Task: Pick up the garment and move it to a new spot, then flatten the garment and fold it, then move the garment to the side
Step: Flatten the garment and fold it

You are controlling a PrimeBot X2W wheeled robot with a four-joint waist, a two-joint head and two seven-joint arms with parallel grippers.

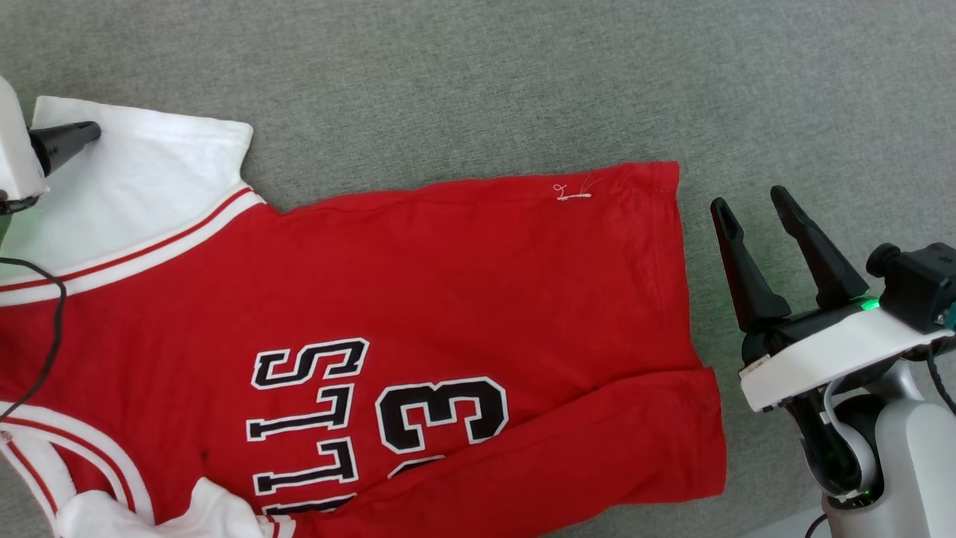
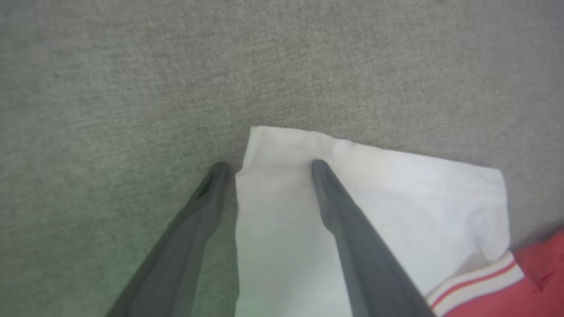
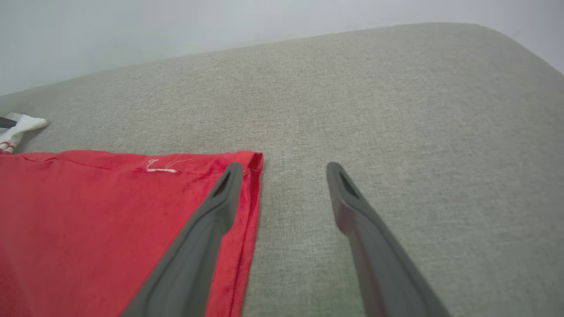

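The garment (image 1: pixel 418 299) lies spread on the grey fabric surface (image 1: pixel 523 75), chest lettering up, with one lower edge folded over onto the body. Its white sleeve (image 2: pixel 396 198) lies flat at the far left. Left gripper (image 2: pixel 269 165): jaws wide apart, straddling the sleeve's corner, one finger over cloth, the other over bare surface, nothing gripped. Right gripper (image 1: pixel 749 196): jaws wide apart, just beside the hem, holding nothing.

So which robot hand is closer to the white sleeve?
Left. The left gripper hangs at the corner of the white sleeve, one finger over the cloth. The right gripper is far off, beside the red hem at the garment's other end.
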